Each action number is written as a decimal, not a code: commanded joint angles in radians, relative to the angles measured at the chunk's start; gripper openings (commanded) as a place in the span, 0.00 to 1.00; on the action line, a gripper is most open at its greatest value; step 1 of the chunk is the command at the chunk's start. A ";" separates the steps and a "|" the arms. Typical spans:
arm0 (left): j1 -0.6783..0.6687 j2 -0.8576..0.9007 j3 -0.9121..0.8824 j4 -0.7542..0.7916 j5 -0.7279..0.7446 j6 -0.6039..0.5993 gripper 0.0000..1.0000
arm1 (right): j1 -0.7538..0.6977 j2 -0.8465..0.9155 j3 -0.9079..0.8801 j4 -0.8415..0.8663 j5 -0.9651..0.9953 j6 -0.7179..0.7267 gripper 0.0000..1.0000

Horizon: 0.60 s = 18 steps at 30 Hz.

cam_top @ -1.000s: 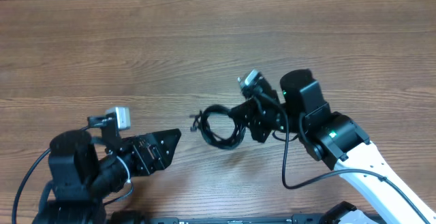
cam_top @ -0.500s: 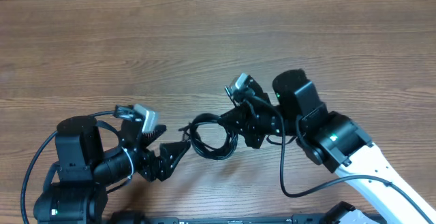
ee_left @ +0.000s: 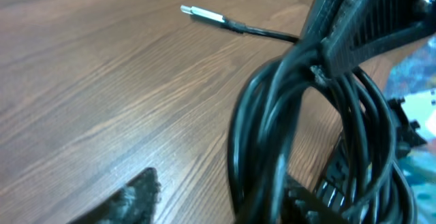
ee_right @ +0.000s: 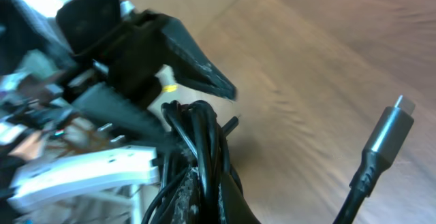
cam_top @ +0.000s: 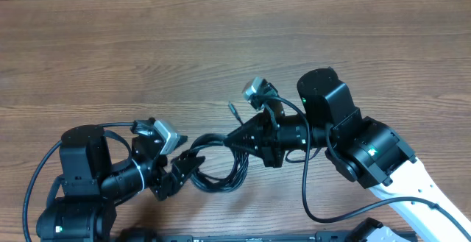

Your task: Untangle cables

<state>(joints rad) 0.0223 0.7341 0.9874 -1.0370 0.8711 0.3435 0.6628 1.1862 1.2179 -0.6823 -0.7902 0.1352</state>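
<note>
Pinching the coiled cables (cam_top: 237, 167) between both arms over the counter (cam_top: 147, 51), the right fingers (ee_left: 368, 26) are clamped tight while the left fingers (ee_left: 135, 197) stand apart around the loop, and should take just one strand before pulling gently.

Black cables (ee_left: 262, 122), brown wood-grain table (cam_top: 110, 58)

Wooden table (cam_top: 110, 51), brown streaked grain

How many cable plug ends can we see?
2. A silver plug lies past the bundle in the left wrist view. A dark grey plug shows at the right of the right wrist view. Others may be hidden in the bundle.
</note>
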 commanded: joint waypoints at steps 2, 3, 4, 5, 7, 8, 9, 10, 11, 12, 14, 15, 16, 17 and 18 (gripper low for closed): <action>0.007 -0.002 -0.005 0.018 0.016 0.027 0.06 | 0.005 -0.019 0.040 0.006 -0.139 0.034 0.04; 0.007 -0.002 -0.005 0.019 0.016 0.027 0.04 | 0.005 -0.019 0.040 0.006 -0.138 0.033 0.04; 0.007 -0.002 -0.005 0.019 0.016 0.027 0.04 | 0.005 -0.019 0.040 0.006 -0.135 0.033 0.04; 0.007 -0.002 -0.005 0.019 0.016 0.027 0.04 | 0.005 -0.019 0.040 0.006 -0.127 0.033 0.04; 0.007 -0.002 -0.005 0.018 0.016 0.027 0.04 | 0.005 -0.019 0.040 0.004 -0.087 0.032 0.04; 0.007 -0.002 -0.005 0.017 0.016 0.027 0.04 | 0.005 -0.019 0.040 0.002 -0.060 0.032 0.04; 0.007 -0.002 -0.005 0.017 0.016 0.027 0.04 | 0.005 -0.019 0.040 -0.002 -0.039 0.033 0.04; 0.007 -0.002 -0.005 0.017 0.016 0.027 0.04 | 0.005 -0.019 0.040 -0.005 -0.022 0.033 0.04; 0.007 -0.002 -0.005 0.016 0.016 0.027 0.04 | 0.005 -0.019 0.040 -0.008 -0.008 0.032 0.04; 0.007 -0.002 -0.005 0.016 0.016 0.027 0.04 | 0.005 -0.019 0.040 -0.011 0.007 0.032 0.04; 0.007 -0.002 -0.005 0.016 0.016 0.027 0.04 | 0.005 -0.019 0.040 -0.024 0.044 0.032 0.04; 0.007 -0.002 -0.005 0.016 0.017 0.026 0.04 | 0.005 -0.019 0.040 -0.032 0.063 0.031 0.09; 0.007 -0.002 -0.005 0.016 0.024 0.017 0.04 | 0.005 -0.019 0.040 -0.046 0.084 0.022 0.40; 0.007 -0.002 -0.005 0.015 0.031 0.014 0.04 | 0.005 -0.018 0.040 -0.052 0.093 0.018 0.53; 0.007 -0.002 -0.005 0.011 0.047 0.015 0.04 | 0.005 -0.017 0.040 -0.056 0.098 0.017 0.64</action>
<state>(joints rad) 0.0223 0.7341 0.9859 -1.0260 0.8761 0.3588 0.6628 1.1862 1.2251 -0.7315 -0.7567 0.1616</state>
